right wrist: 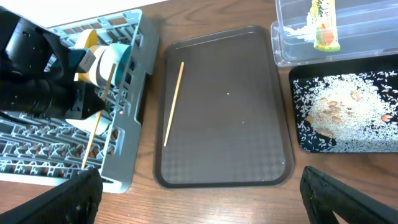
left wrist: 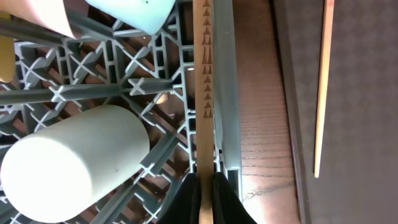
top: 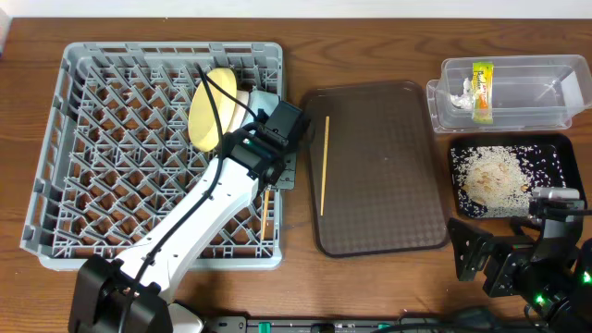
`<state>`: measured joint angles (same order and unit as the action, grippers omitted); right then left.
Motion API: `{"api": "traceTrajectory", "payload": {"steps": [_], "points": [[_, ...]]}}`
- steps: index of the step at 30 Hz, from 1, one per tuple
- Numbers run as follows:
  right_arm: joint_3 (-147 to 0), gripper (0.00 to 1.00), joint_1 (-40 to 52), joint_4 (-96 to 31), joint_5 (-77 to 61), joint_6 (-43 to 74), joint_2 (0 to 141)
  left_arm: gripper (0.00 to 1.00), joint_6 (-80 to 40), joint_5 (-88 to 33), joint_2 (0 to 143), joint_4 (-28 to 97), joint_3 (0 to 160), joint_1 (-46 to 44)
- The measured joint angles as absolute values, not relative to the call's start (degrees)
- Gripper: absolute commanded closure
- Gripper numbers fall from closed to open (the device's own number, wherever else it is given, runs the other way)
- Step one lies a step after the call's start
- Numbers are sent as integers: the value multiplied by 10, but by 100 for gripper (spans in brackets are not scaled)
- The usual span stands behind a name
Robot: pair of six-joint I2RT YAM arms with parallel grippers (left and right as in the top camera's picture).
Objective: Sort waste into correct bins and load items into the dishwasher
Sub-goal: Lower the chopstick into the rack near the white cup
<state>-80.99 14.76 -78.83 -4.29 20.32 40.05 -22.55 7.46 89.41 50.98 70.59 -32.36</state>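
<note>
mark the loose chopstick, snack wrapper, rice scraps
loose chopstick (top: pixel 325 166), overhead view, mid-shaft.
snack wrapper (top: pixel 481 91), overhead view, printed middle.
rice scraps (top: pixel 495 176), overhead view, centre of the pile.

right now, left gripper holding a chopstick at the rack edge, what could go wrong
The chopstick in the shut left gripper runs along the dish rack's side wall; released here it might fall through the lattice or outside onto the table. The white cup nearby could get nudged. The other chopstick lies flat on the brown tray, awkward to pinch.
</note>
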Motion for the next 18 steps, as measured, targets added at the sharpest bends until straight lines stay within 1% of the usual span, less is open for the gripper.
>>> {"api": "traceTrajectory", "payload": {"steps": [7,11,14,18], "points": [[-810,1,148,-788,-43,203,401,94,-225,86,894,510,706,-323],[-810,1,148,-791,-43,203,401,94,-210,110,875,510,702,-302],[-810,1,148,-791,-43,203,401,94,-176,122,828,507,699,-255],[-810,1,148,-791,-43,203,401,94,-126,122,763,503,699,-163]]}}
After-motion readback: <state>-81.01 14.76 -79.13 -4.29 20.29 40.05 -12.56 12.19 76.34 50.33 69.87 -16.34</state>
